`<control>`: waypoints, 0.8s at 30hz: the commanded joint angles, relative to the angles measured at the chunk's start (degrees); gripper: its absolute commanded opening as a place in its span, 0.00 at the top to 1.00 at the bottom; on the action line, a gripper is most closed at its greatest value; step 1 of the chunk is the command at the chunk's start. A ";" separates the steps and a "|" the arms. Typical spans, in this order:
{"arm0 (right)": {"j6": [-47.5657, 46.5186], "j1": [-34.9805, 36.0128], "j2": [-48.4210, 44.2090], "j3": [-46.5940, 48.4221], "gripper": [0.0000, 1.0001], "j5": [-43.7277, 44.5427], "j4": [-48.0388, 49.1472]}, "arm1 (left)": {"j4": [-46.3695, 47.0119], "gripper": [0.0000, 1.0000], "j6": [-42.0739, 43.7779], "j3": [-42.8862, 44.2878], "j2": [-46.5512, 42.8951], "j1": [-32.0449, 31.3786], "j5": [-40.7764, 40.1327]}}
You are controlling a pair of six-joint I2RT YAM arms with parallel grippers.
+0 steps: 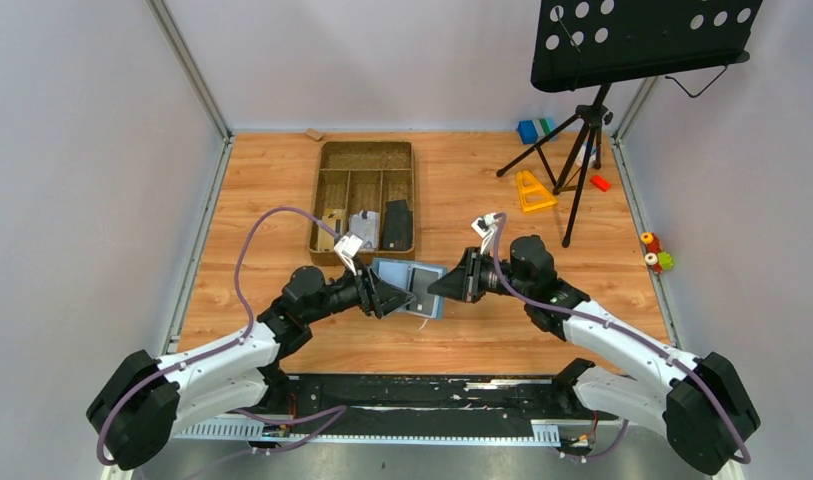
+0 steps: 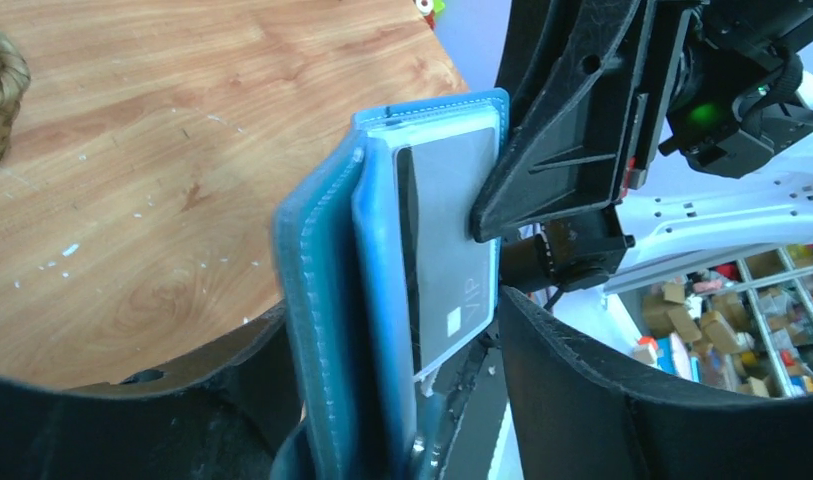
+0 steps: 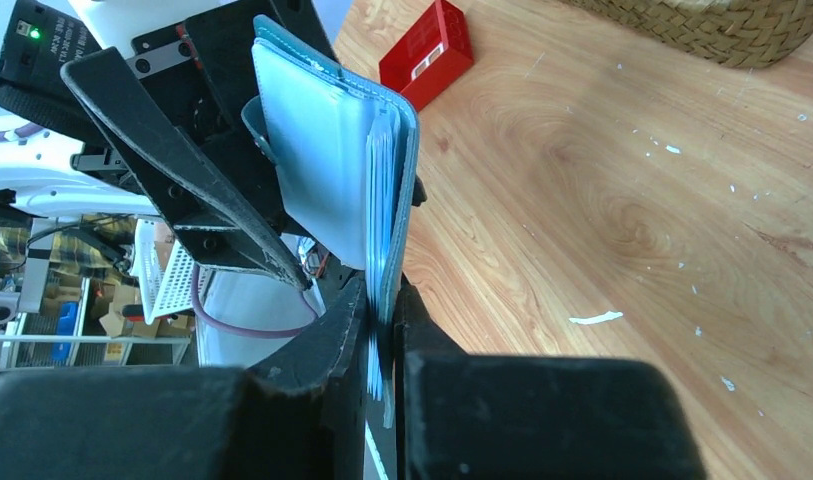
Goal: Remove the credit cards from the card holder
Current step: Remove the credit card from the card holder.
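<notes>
From above, a wood-grain worktop (image 1: 282, 200) is sitting between plain grey walls (image 1: 82, 150). A brown divided tray (image 1: 367, 165) is lying toward the far edge, and a black music stand (image 1: 642, 40) is rising over the far right corner. The card holder (image 1: 402, 278) is hanging over the middle of the worktop, just on the near side of the tray. Its long axis is running left to right between the left claw (image 1: 387, 298) and the right claw (image 1: 440, 288). A grey card (image 1: 425, 283) is showing on its right half.

From the left wrist, the card holder (image 2: 322, 300) is standing folded partly open, pointing away toward the right claw (image 2: 487, 215). The grey card (image 2: 452, 240), printed VIP at its near end, is lying lengthwise in a pocket. The left claw (image 2: 392, 330) is straddling the holder with its jaws wide; whether they are pressing on it cannot be told.

From the right wrist, the right claw (image 3: 382, 300) is clenching the near edge of the card holder (image 3: 312, 150), whose pale inner face is turned left. A red block (image 3: 427, 55) is lying on the worktop (image 3: 632, 200) beyond it.
</notes>
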 commanded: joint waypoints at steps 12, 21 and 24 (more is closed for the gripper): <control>2.09 0.56 3.35 -1.93 0.53 -5.78 12.65 | 5.84 1.00 -7.40 -5.00 -6.26 -0.28 -9.19; 3.09 0.86 0.38 -7.36 0.40 -2.70 16.37 | 7.49 1.00 -11.39 -5.61 -6.38 -0.28 -10.64; 3.46 1.08 1.32 -7.23 0.49 -2.82 17.32 | 10.01 1.00 -13.07 -6.42 -5.58 -0.33 -10.65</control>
